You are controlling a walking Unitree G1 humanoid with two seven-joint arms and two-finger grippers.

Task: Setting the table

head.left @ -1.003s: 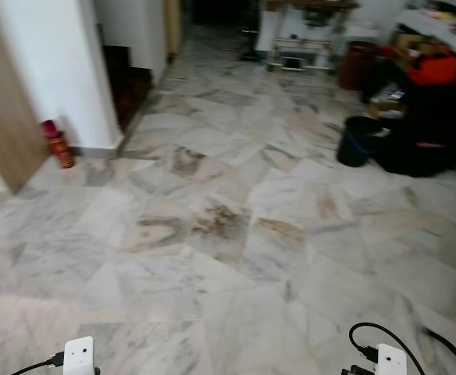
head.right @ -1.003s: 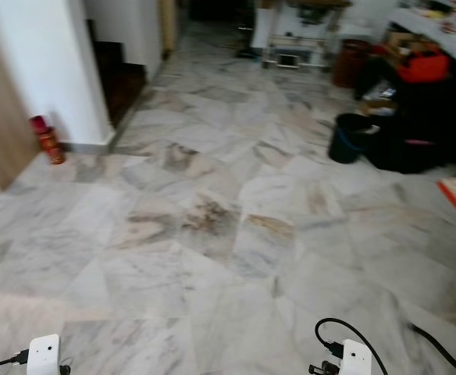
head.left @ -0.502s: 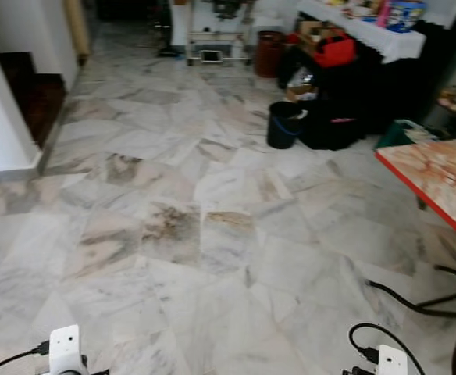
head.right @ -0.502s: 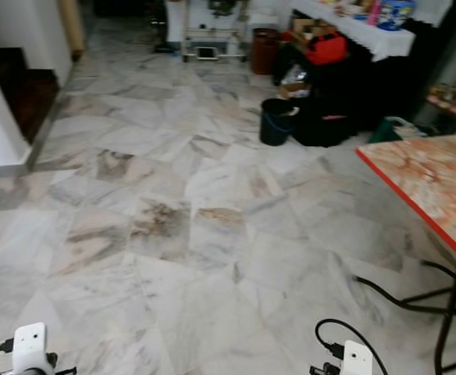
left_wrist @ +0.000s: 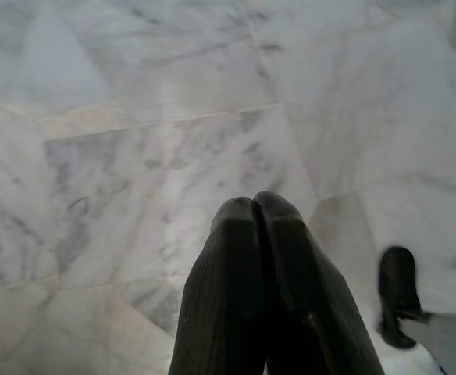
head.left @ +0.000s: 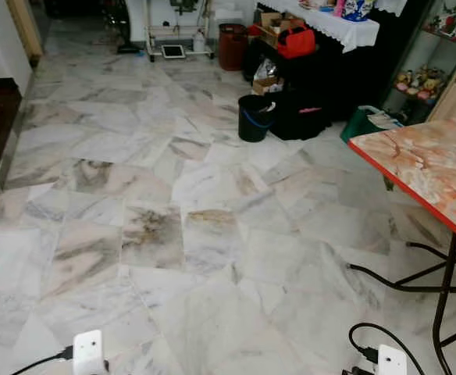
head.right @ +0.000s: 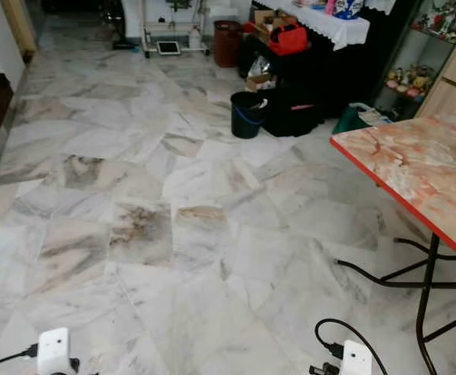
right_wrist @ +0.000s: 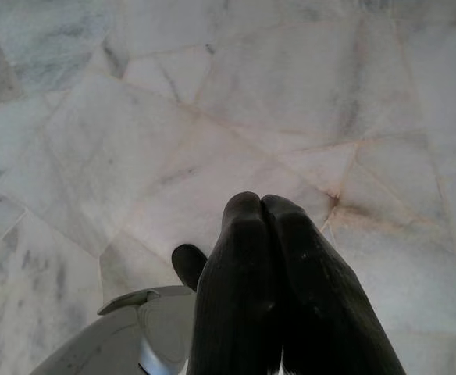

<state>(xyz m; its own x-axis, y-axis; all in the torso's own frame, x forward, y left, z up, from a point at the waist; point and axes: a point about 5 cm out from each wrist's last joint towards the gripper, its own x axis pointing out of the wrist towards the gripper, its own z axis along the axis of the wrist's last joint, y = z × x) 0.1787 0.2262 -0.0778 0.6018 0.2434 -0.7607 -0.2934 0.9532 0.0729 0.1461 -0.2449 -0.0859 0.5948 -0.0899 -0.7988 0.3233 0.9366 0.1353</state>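
Bench [head.right: 415,168], orange-marbled with a red edge, stands bare, nearer than the black bucket [head.right: 245,114]; both the left end effector [left_wrist: 255,207] and right end effector [right_wrist: 261,205] hang clenched and empty over the floor [head.left: 212,234], so this is judged the approach step, and tableware must be located next.

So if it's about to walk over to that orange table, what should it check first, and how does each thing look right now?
1. Table in sight: ok, it stands ahead on the robot's right.
2. Tabletop ready for setting: cannot tell, part of it runs out of view.
3. Floor on the way: ok, it is clear up to the table legs.
4. Black bucket out of the way: ok, it stands far off near the dark bags.
5. Left gripper free: ok, shut on nothing, hanging over the floor.
6. Right gripper free: ok, shut on nothing.
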